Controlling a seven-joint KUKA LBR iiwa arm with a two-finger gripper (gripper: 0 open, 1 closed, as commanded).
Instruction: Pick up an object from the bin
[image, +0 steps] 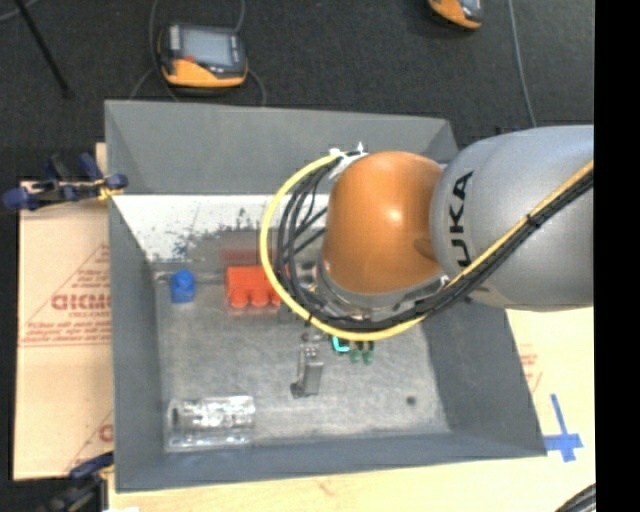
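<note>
Listing by size: grey metal bin (140, 330), sloped walls, speckled floor. Arm (520, 220), smooth grey shell lettered "UKA", first letter hidden; glossy orange dome (385, 220), looped cables (290, 220). Orange-red block (250, 287), lumpy top, nearest the claw, up-left of it and apart. Crinkled clear packet (210, 415), front left. Claw (308, 375), over bare mid-floor, mostly hidden; spread or pressed together, cannot tell. Blue cap (182, 288), round, left of block.

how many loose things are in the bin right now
3 clearly: a blue cap at the floor's upper left, an orange-red block just right of it, and a clear plastic piece at the lower left. The arm's orange cover may hide more.
</note>
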